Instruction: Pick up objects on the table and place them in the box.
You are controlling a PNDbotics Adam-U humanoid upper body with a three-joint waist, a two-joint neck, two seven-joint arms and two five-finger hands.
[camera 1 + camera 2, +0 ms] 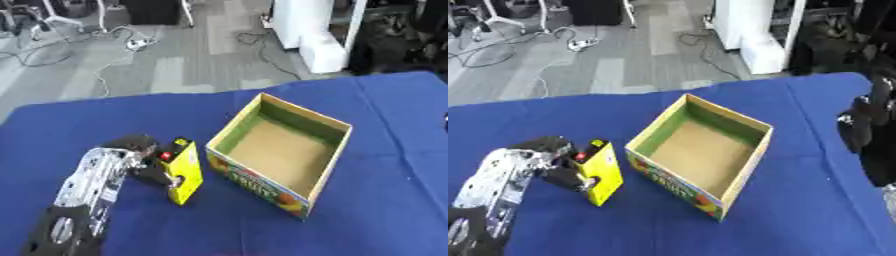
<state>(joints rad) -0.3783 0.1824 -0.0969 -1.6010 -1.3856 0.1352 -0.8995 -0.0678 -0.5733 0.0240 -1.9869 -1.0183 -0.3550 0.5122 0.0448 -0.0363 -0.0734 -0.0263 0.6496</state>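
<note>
Nothing is boxed yet: your box (282,150) sits empty. Left hand (140,160) is clamped on the yellow pack (185,172), at the box's 9 o'clock. Right hand's (868,117) fingers: cannot tell.

Silver, perforated left forearm (87,180) ends in a black robot hand (140,147).

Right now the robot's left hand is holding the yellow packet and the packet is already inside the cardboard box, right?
Not quite. The left hand does hold the yellow packet, but the packet is not inside the cardboard box. It is outside, just to the box's left, above the blue table. The left eye view shows the box holding nothing.
</note>
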